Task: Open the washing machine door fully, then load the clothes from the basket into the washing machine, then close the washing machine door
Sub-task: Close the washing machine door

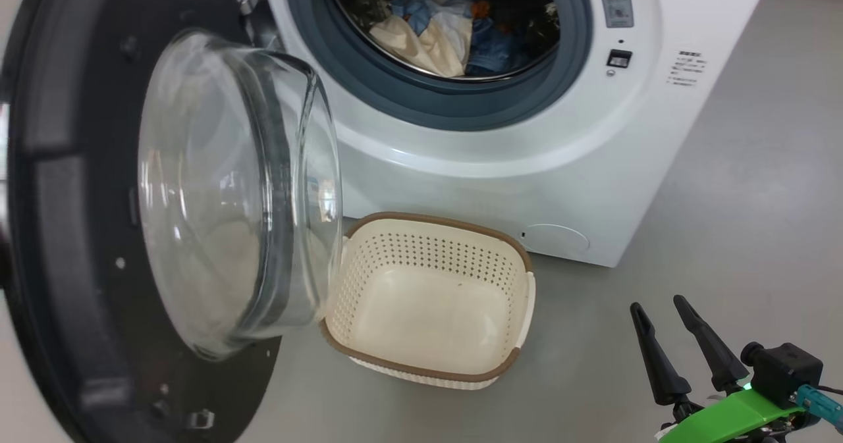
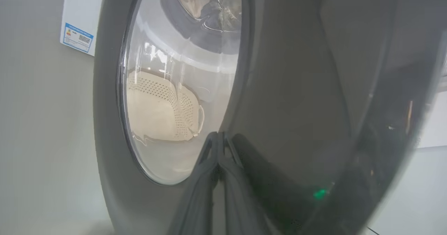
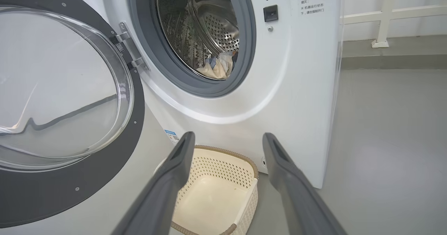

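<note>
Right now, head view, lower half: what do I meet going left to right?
washing machine door → basket → right gripper, jaws open

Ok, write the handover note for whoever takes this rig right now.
The left end effector is shut, tips at the outer face of the door.
The right end effector is open and empty, right of the basket.
The clothes lie inside the washing machine; the basket is empty.
Done: door open, clothes loaded.
Left: close the door.
</note>
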{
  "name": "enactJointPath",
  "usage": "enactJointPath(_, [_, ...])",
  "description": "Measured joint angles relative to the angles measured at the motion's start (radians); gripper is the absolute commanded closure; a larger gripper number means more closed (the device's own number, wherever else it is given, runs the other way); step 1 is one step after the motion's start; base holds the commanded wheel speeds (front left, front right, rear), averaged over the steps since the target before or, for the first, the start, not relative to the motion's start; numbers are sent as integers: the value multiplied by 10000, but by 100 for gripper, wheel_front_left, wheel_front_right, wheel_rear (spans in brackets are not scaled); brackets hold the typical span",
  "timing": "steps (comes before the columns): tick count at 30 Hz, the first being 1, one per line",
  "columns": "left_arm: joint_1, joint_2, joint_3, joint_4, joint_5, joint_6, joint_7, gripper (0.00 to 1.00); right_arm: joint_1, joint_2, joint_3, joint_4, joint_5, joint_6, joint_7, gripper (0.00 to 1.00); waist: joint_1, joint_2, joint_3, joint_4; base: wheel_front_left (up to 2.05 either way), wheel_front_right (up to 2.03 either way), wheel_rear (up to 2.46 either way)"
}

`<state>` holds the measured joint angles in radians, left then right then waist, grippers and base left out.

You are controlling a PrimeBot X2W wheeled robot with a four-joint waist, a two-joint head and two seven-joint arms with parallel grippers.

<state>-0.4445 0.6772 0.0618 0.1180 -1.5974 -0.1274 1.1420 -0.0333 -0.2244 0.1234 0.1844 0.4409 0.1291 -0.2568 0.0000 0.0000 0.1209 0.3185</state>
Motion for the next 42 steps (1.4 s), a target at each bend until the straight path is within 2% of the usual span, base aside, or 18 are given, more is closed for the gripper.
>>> enactJointPath(17, [99,-813,-608,-1279,-445,0,562,100,30,205,-194,-121,-84,0,0,0,0,0,48,-1188,0,0,0])
enactJointPath(42, [-750,-1864,-1298,-709,479,-2,-282,100,166,397,-374,-228,-86,0,0,0,0,0,4,-2862,0,0,0])
